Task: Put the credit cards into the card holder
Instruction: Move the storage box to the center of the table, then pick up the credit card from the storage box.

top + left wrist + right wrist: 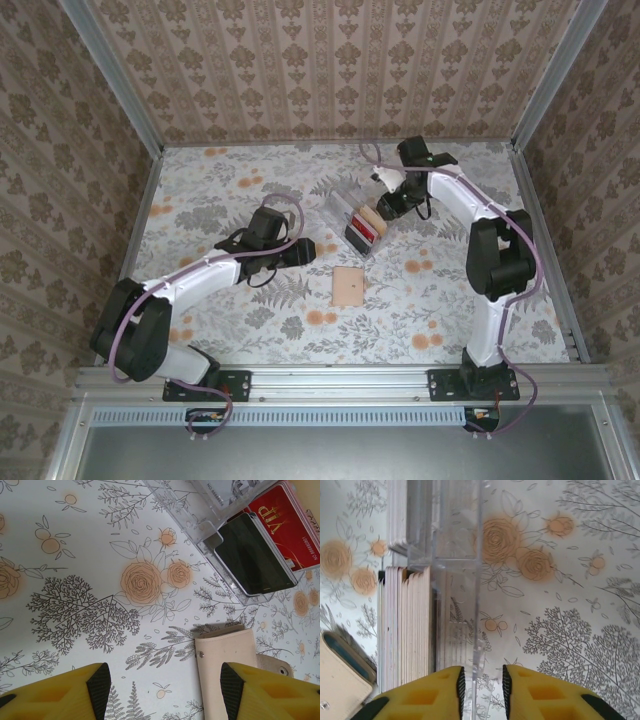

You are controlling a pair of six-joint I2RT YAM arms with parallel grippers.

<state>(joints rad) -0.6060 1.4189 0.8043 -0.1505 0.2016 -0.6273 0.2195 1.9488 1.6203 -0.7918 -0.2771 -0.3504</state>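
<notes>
holds nothing in the left tool (165, 690), wide open above the flowery desk (75, 555), near the tan wallet (225, 650). has the right tool (481, 690) part open and opening above a clear wall of the card holder (455, 520). finds the credit cards (405, 630) standing on edge in the card holder, a red card (280, 515) and a black card (255, 555) among them, mid desk.

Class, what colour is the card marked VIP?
The VIP card is red, lettered in gold; best in the left wrist view.
</notes>
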